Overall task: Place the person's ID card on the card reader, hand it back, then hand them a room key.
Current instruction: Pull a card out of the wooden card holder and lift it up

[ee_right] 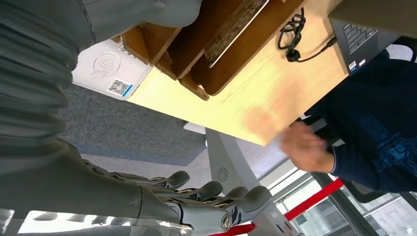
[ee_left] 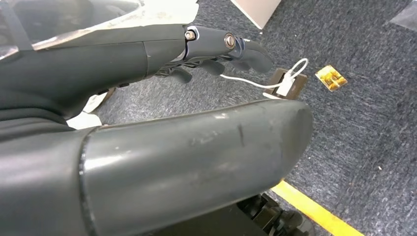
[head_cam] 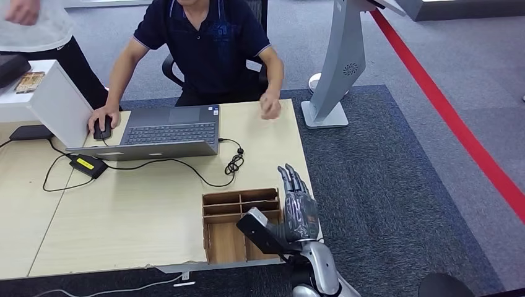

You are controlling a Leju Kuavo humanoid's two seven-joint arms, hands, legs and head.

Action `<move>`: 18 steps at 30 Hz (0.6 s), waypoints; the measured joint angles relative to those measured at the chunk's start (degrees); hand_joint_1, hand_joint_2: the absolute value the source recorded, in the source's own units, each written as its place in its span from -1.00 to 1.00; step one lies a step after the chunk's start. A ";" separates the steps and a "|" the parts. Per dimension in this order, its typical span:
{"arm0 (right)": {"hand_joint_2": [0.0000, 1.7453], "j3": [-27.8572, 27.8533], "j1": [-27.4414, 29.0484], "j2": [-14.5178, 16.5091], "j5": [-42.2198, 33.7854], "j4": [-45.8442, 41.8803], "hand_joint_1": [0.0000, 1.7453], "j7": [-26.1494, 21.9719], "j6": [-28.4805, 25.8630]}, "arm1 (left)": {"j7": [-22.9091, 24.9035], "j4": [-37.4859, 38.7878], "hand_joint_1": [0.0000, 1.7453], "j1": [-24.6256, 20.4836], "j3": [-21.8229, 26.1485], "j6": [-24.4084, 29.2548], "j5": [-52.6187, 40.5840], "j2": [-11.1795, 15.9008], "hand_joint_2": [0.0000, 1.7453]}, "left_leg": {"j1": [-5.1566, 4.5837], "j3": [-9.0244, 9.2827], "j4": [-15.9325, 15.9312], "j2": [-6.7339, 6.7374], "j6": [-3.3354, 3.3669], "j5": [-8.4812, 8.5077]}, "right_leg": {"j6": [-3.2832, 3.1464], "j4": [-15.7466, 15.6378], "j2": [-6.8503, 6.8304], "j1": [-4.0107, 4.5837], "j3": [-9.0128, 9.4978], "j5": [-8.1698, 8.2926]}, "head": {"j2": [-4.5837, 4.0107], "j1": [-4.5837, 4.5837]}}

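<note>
Pale wood tabletop [head_cam: 142, 216], brown wooden organiser [head_cam: 226, 238], grey laptop [head_cam: 164, 133], navy polo shirt [head_cam: 207, 46], dark grey carpet [head_cam: 384, 185], red floor stripe [head_cam: 458, 124], black cable [head_cam: 186, 167].

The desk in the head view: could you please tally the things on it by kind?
Laptop: 1
Computer mouse: 1
Power adapter: 1
Wooden compartment tray: 1
Black pouch: 1
White stand: 1
Total: 6
</note>
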 joint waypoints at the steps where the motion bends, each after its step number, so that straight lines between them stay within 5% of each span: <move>1: 1.00 0.01 -0.06 0.11 0.01 0.15 -1.00 -0.01 0.09 | -0.04 0.00 -1.00 0.00 0.02 -0.04 -0.04 -0.01 -1.00 | 0.00 0.00 0.00 0.00 0.00 0.00 | 0.00 0.00 0.00 0.00 0.00 0.00 | 0.00 0.00; 18: 1.00 0.47 -1.52 1.98 -0.10 2.40 -1.00 -0.62 0.92 | -0.46 0.00 -1.00 -0.01 0.27 -1.01 -1.14 -0.03 -1.00 | 0.00 0.00 0.00 0.00 0.00 0.00 | 0.00 0.00 0.00 0.00 0.00 0.00 | 0.00 0.00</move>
